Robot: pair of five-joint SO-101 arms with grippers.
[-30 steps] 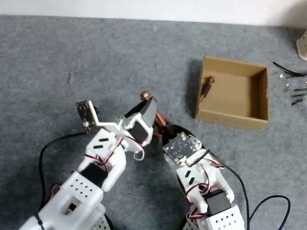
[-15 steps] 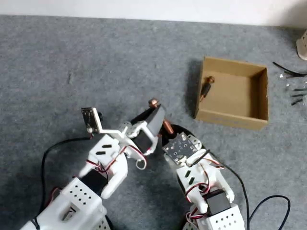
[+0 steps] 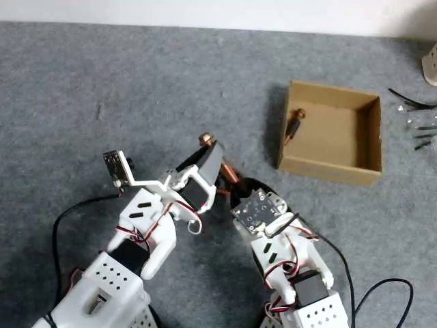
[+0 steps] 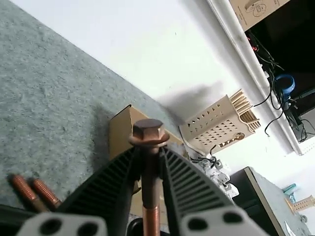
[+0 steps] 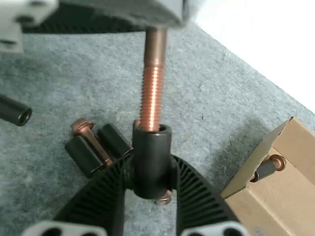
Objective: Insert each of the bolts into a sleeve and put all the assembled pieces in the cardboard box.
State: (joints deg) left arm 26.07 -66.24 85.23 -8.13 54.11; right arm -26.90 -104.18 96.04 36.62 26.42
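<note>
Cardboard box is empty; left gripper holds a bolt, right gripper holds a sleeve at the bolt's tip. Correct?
Not quite. The cardboard box is not empty: the high view shows one assembled piece lying inside it. The rest holds: the left gripper holds a bolt, and the right gripper holds a sleeve at the bolt's tip.

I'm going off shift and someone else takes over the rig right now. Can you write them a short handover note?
Left pincer: shut on a bolt, gripped just below its head.
Right pincer: shut on a black sleeve; the bolt's threaded tip sits just inside its mouth.
Done: one assembled piece lies in the cardboard box.
Left: seat this bolt fully and box the pair, then pair and box the loose bolts and loose sleeves lying on the carpet near the pincers.
</note>
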